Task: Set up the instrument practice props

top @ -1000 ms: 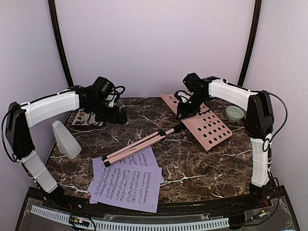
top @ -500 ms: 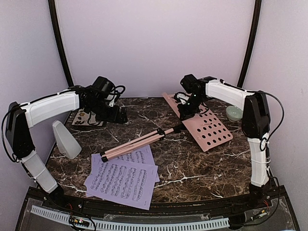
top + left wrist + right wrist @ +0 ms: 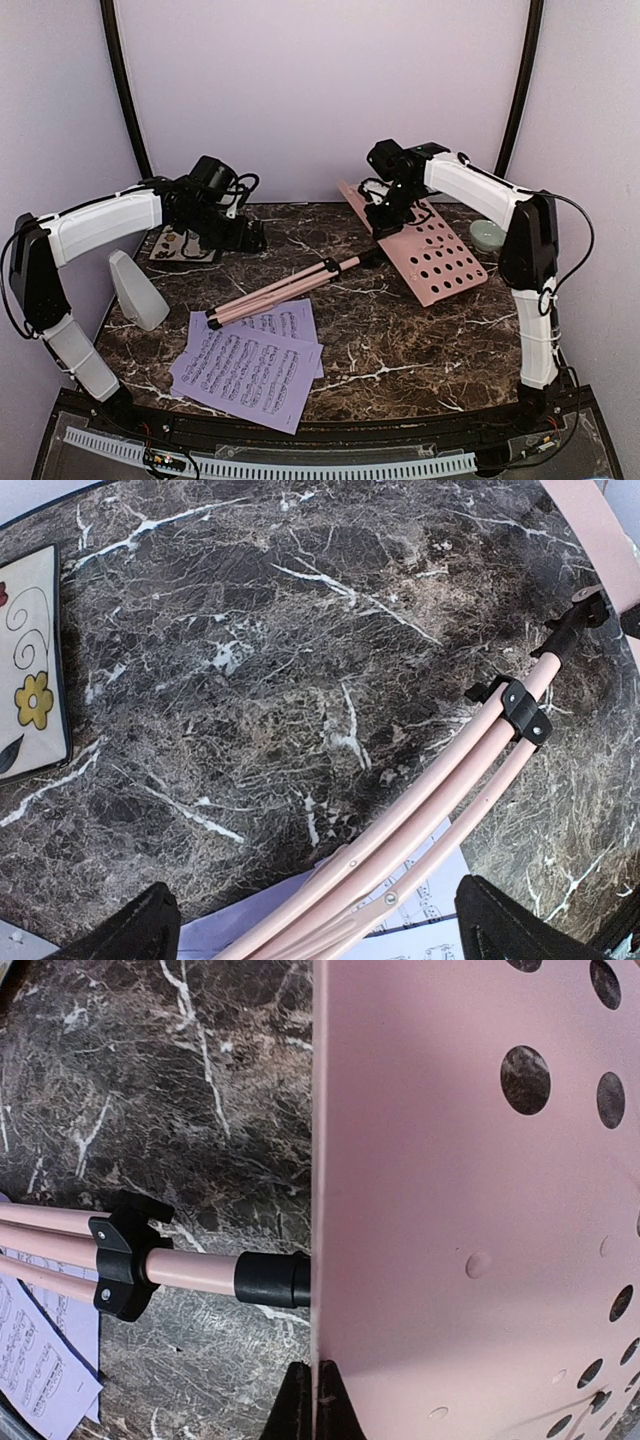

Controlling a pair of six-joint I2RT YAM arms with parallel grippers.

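The right jaws are pinched tight on the edge of the pink plate [image 3: 450, 1210] of the music stand [image 3: 400, 250], which lies on its side at the back right of the tabletop [image 3: 400, 330]. Its thin legs [image 3: 290, 287] are folded together and reach forward to the left, with their ends over the purple music pages [image 3: 245, 365] near the front. The left jaws are wide open and hold nothing, up above the legs. The grey metronome [image 3: 135, 290] stands at the left edge. A flower tile [image 3: 25, 680] lies at the back left, and a small green bowl [image 3: 487, 235] sits at the far right.
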